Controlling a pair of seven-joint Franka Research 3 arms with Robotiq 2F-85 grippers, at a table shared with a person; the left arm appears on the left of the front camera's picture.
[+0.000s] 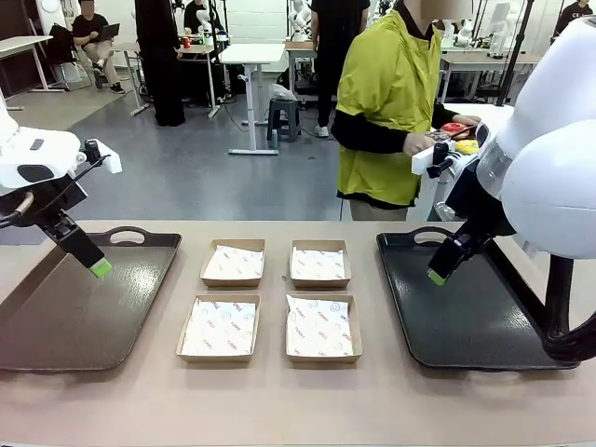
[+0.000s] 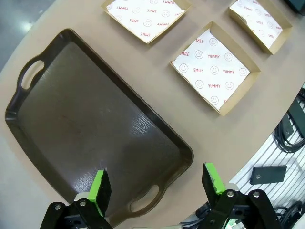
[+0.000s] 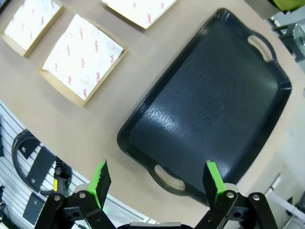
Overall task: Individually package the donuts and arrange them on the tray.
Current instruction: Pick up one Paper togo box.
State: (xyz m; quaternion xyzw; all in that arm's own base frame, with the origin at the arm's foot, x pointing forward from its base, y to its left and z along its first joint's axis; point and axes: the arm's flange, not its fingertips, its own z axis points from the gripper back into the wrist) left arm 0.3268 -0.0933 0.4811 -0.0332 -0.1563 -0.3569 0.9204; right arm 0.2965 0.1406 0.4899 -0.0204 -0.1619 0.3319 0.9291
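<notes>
Four shallow cardboard boxes (image 1: 233, 243) each hold printed white paper (image 1: 318, 264); left tool (image 2: 156, 177) gapes over brown plastic tray (image 2: 71, 119); right tool (image 3: 156, 172) gapes over black plastic tray (image 3: 209, 105).

Both arms are chunky glossy white shells, rounded at the joints: left arm (image 1: 37, 158), right arm (image 1: 549, 177). The left hand (image 1: 100, 268) and right hand (image 1: 437, 277) are black with bright green pads (image 2: 101, 188) and little silver screws (image 2: 227, 193) at the finger bases. The person (image 1: 386, 102) wears a lime-yellow top over black long sleeves.
</notes>
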